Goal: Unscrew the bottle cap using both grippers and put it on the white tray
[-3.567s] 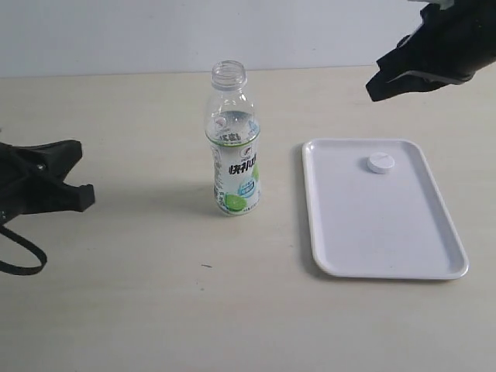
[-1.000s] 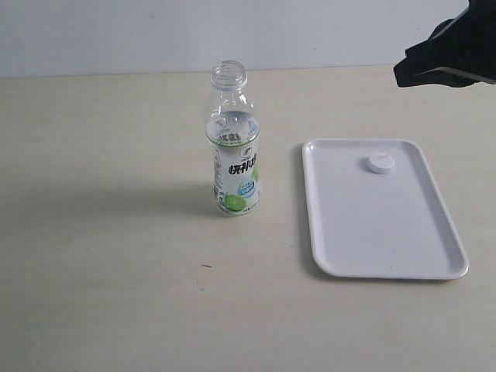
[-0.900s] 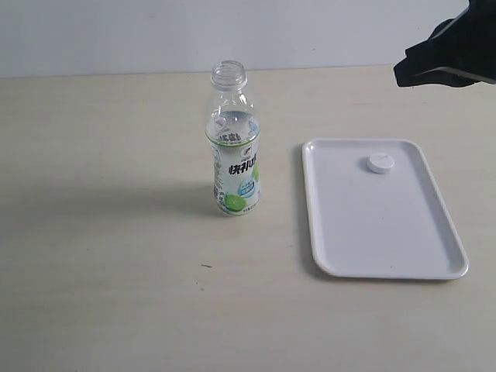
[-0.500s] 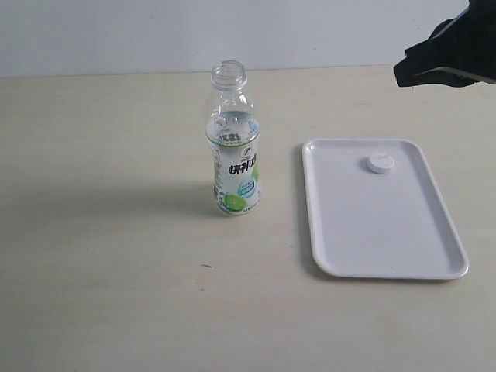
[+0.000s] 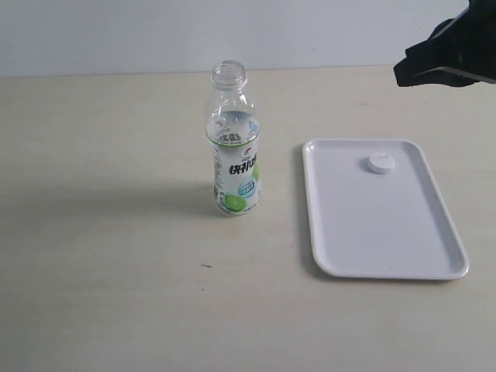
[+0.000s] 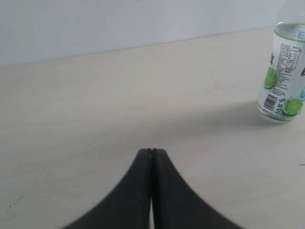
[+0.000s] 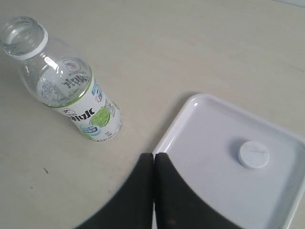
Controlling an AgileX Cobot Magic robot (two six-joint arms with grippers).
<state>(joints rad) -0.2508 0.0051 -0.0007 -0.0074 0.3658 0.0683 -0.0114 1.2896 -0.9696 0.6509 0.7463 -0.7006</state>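
The clear bottle (image 5: 235,147) with its lime label stands upright mid-table, neck uncovered; it also shows as the bottle (image 6: 284,71) and the bottle (image 7: 66,86) in the wrist views. The white bottle cap (image 5: 381,163) lies flat in the far part of the white tray (image 5: 387,240), seen too as the cap (image 7: 253,155) on the tray (image 7: 209,157). My right gripper (image 5: 422,71) hovers high at the upper right, shut and holding nothing (image 7: 153,156). My left gripper (image 6: 151,151) is shut on nothing, well off from the bottle and outside the exterior view.
A pale wall runs behind the beige table (image 5: 116,256). A tiny dark speck (image 5: 205,266) lies in front of the bottle.
The left gripper has withdrawn out of the exterior view since the oldest frame, and the right gripper has drawn back toward the upper right. Over the last second nothing moves but the right gripper, very slightly.
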